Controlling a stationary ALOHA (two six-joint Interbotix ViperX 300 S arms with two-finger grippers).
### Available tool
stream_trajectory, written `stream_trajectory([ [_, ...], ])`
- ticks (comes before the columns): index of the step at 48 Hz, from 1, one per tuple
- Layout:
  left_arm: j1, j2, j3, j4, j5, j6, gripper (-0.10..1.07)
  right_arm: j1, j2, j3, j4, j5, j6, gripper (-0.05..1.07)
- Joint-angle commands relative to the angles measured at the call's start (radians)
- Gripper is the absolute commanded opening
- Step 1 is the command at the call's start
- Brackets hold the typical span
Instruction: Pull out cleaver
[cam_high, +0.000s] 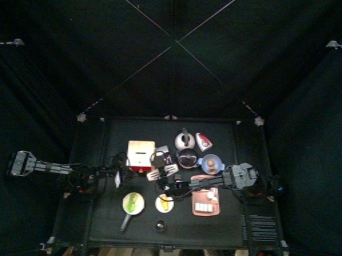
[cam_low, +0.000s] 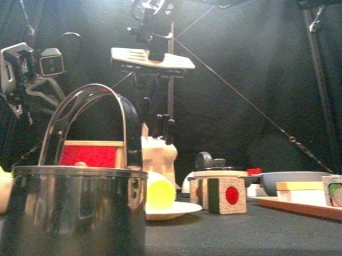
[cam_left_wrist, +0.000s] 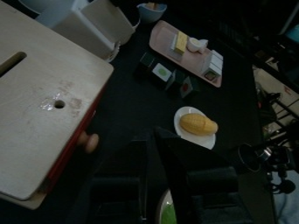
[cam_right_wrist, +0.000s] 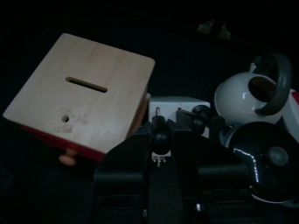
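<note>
A small black table (cam_high: 107, 150) is seen at the frame's centre, enclosed by black curtains (cam_high: 54, 70); bright light (cam_low: 201, 40) is cast from above.

Pot (cam_low: 87, 195) frontmost, wooden box (cam_low: 91, 155) behind — plate (cam_low: 174, 209) right

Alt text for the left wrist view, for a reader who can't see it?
A pale wooden box with a slot and red base fills one side. Beyond it on the black table sit a yellow food item on a small white plate and a pink tray.
</note>
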Motion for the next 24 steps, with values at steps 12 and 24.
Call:
stream_trajectory([
  [12, 0.002, 0.0, -0.011, 0.003, -0.009, 0.002, 0.58, 0.083, -0.097, -0.031, -0.071, 0.075, 0.005, 0.54],
  [24, 0.002, 0.002, -0.012, 0.003, -0.009, 0.002, 0.58, 0.161, -0.104, -0.071, -0.127, 0.167, -0.003, 0.54],
])
